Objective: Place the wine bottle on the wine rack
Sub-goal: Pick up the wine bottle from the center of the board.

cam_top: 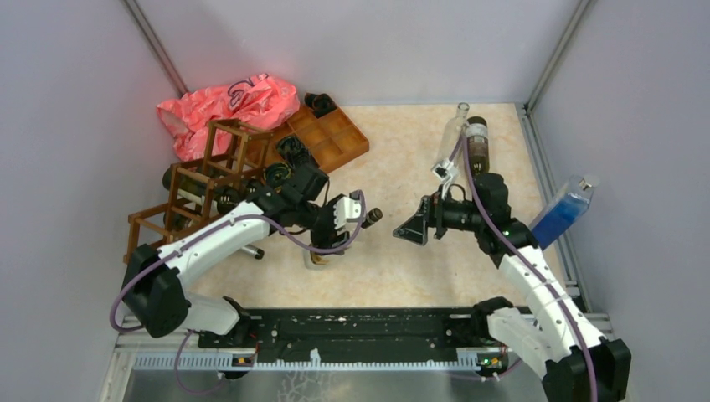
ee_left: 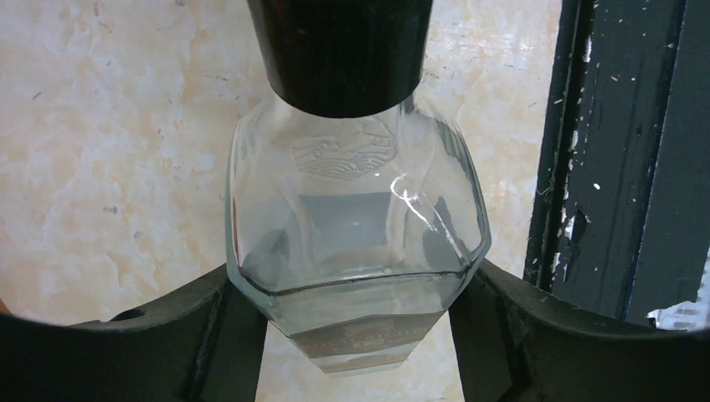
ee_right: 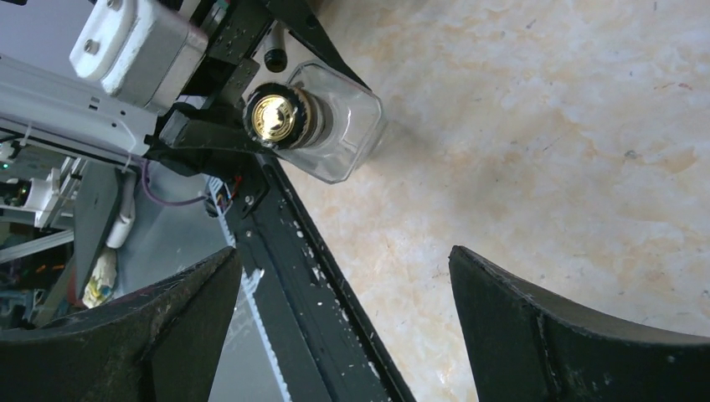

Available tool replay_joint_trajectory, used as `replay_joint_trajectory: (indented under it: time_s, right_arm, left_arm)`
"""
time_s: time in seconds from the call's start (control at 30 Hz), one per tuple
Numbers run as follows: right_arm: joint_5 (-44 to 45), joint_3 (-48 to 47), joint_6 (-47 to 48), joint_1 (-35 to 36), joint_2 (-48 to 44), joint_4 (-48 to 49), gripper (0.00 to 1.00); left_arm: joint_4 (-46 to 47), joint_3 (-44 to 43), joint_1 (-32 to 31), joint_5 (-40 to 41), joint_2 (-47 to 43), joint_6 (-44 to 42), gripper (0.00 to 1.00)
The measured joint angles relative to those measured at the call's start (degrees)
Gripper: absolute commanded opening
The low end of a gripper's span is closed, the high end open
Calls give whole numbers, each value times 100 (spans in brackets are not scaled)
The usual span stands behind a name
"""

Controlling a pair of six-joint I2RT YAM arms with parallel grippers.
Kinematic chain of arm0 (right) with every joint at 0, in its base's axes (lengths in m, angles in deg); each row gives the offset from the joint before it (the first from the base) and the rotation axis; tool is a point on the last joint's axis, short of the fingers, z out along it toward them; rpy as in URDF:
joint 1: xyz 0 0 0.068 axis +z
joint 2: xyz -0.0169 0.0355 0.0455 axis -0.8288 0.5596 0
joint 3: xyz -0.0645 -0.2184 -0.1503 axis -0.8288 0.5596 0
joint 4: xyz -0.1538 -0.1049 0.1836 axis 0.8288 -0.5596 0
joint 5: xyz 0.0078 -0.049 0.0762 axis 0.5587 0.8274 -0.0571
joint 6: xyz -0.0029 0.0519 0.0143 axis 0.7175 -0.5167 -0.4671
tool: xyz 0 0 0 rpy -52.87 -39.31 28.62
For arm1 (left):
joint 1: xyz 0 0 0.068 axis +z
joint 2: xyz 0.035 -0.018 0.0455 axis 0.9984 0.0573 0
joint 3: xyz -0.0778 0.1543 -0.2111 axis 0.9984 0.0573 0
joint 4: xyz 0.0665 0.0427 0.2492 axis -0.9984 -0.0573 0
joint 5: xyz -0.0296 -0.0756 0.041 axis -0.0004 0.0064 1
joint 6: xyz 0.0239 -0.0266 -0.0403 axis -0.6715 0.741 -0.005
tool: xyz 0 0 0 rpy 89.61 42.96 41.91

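Note:
The wine bottle [ee_left: 356, 209] is clear faceted glass with a black cap [cam_top: 372, 216]. My left gripper [ee_left: 352, 285] is shut on its body, one finger on each side, above the beige table. In the top view the left gripper [cam_top: 339, 222] sits near the table's middle, with the cap pointing right. In the right wrist view the bottle [ee_right: 335, 134] shows cap-end on, gold-topped. My right gripper [cam_top: 412, 228] stands open just right of the cap, apart from it, with nothing between its fingers [ee_right: 345, 251]. The dark brown wine rack [cam_top: 237, 144] stands at the back left, behind the left arm.
Dark bottles [cam_top: 201, 188] lie in the rack. A pink plastic bag [cam_top: 226, 105] and an orange-brown tray [cam_top: 326, 134] sit behind it. A clear bottle [cam_top: 456, 126] and a brown one [cam_top: 477, 146] lie at the back right. A blue-filled bottle [cam_top: 565, 209] leans at the right edge. A black rail [cam_top: 360, 327] runs along the near edge.

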Motion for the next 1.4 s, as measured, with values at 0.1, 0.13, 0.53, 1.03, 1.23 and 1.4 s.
replay_joint_trajectory:
  time_s: [0.1,0.13,0.53,1.03,1.23,1.4]
  right_arm:
    - [9,-33,-127,149,240,138,92]
    - [26,-63,-136,216,317,170,92]
    - [610,-599,-122,1198,1338,275,74]
    - [964,-715,46,1488,1840,48,18]
    - [1021,-713,50,1486,1818,-17,29]
    - [1021,-597,-39,1482,1705,37,40]
  left_arm:
    - [26,0,-76,-103,4,-55,0]
    - [39,0,-96,-131,11,-66,0]
    - [378,-2,-310,-415,350,-74,0]
    - [645,0,-468,-452,535,125,0]
    - [671,9,-479,-431,564,179,0]
    - [761,44,-481,-435,564,175,0]
